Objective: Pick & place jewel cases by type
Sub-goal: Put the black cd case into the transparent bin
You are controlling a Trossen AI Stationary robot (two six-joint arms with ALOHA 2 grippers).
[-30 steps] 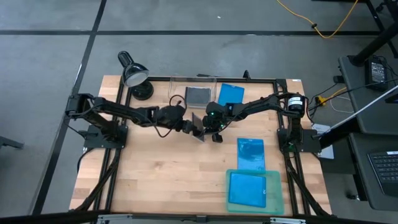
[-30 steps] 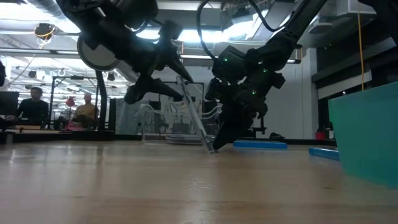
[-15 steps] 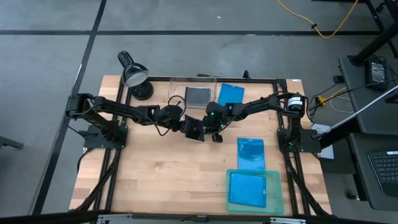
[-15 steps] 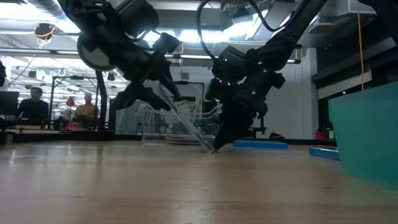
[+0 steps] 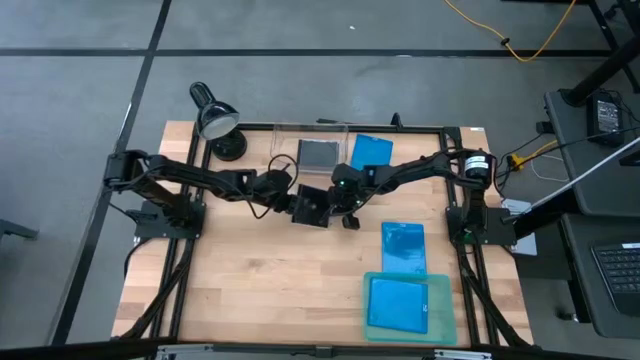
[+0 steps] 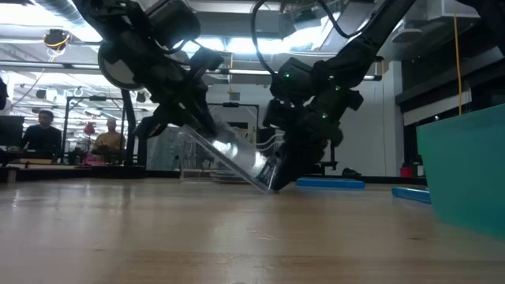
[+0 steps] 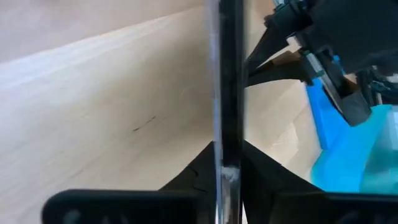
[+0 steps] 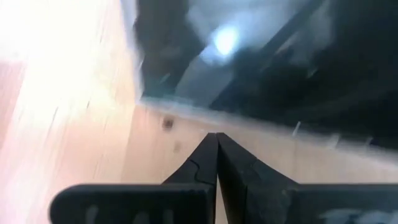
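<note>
My left gripper (image 5: 292, 200) is shut on a square dark grey jewel case (image 5: 312, 207) at the table's middle. The case slants, with its lower edge (image 6: 268, 186) on the table. My right gripper (image 5: 349, 218) is shut, pointing down, its tips at the table by that lower edge. Another grey case (image 5: 318, 152) lies in the clear bin (image 5: 285, 133). One blue case (image 5: 372, 152) lies far, one (image 5: 403, 245) near the tray, and one (image 5: 398, 303) in the teal tray (image 5: 446, 310). My left gripper pinches the case's raised edge (image 7: 227, 163) between its two fingers, which come slanting down from the table's left. The case shows edge-on between them. It slants, raised end toward the left (image 6: 189, 130), lower edge on the table. My right gripper has its shut fingertips (image 6: 281, 178) down at the table beside the case's lower edge. In the low view they seem to meet it. I cannot tell for sure that they touch.
A black desk lamp (image 5: 213, 118) stands at the far left corner. Bare wood lies at the near left (image 5: 240, 290). People sit in the room beyond the table (image 6: 43, 134).
My left gripper has gone down and toward the table's left edge, tipping the grey case from nearly upright to a low slant. The case's lower edge has stayed on the table by my right gripper's tips.
</note>
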